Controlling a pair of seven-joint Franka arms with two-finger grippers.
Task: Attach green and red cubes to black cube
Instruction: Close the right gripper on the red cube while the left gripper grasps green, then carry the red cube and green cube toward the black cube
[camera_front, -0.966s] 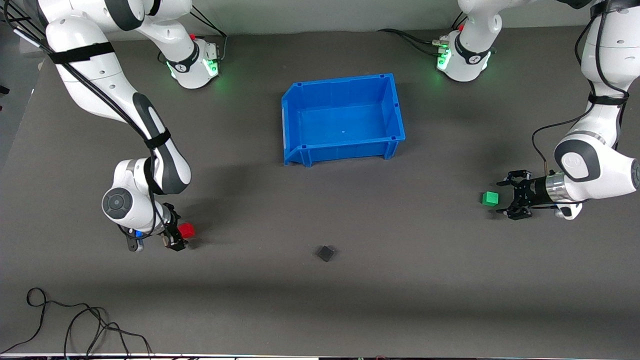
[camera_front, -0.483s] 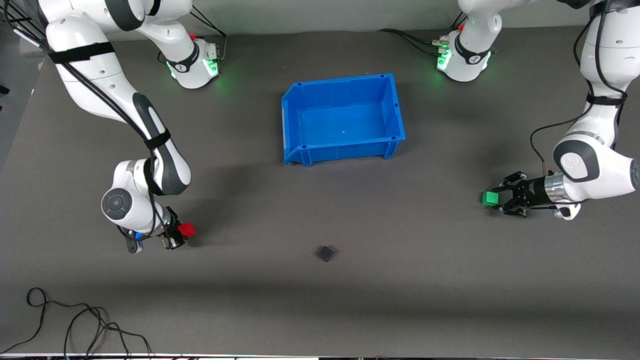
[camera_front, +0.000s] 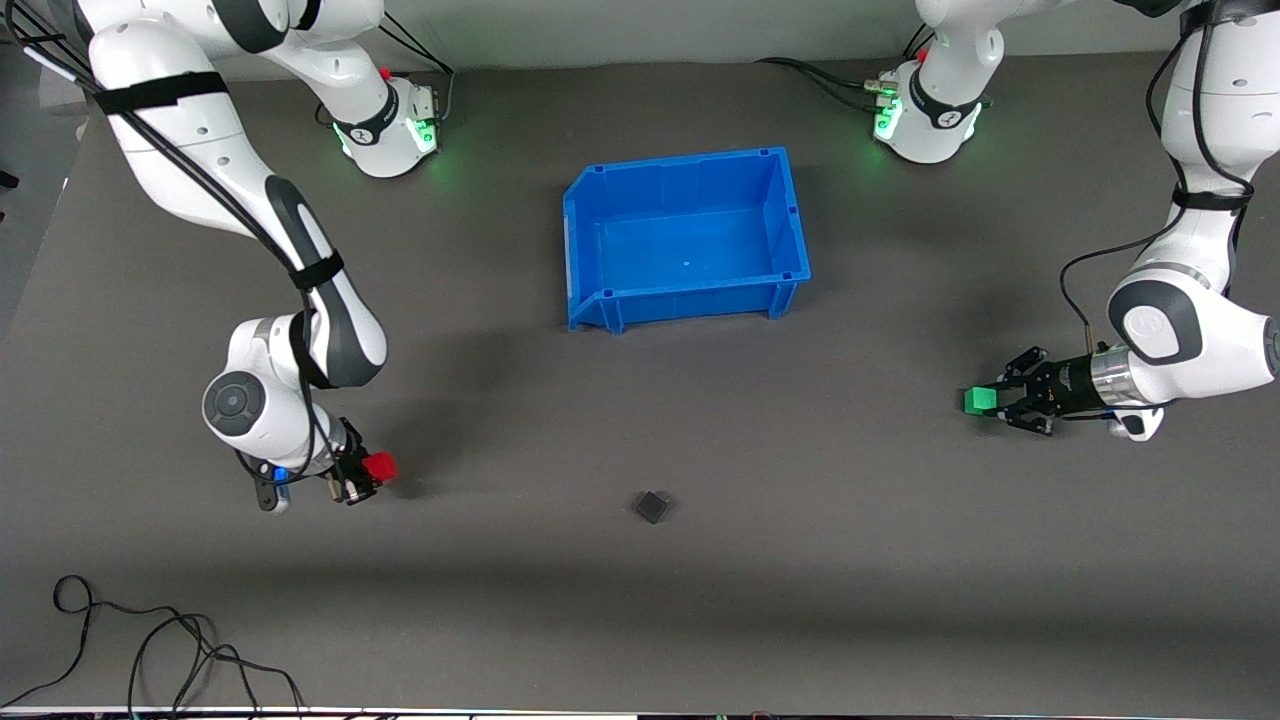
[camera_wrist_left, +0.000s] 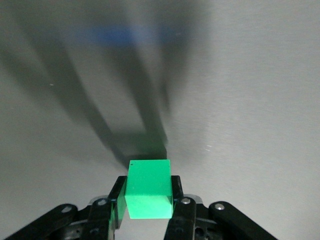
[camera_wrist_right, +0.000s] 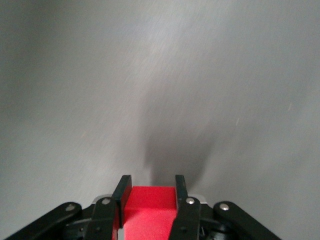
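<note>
The black cube (camera_front: 652, 506) lies on the grey mat, nearer to the front camera than the blue bin. My left gripper (camera_front: 993, 401) is shut on the green cube (camera_front: 981, 401) at the left arm's end of the table; in the left wrist view the green cube (camera_wrist_left: 148, 188) sits between the fingers of the left gripper (camera_wrist_left: 148, 192), low over the mat. My right gripper (camera_front: 372, 471) is shut on the red cube (camera_front: 380, 466) at the right arm's end; in the right wrist view the red cube (camera_wrist_right: 149, 210) fills the gap of the right gripper (camera_wrist_right: 149, 192).
An empty blue bin (camera_front: 686, 296) stands mid-table, toward the robots' bases. A black cable (camera_front: 150, 650) coils on the mat at the front corner by the right arm's end.
My left gripper moved up to the green cube and shut on it. My right gripper, holding the red cube, shifted slightly toward the table's middle.
</note>
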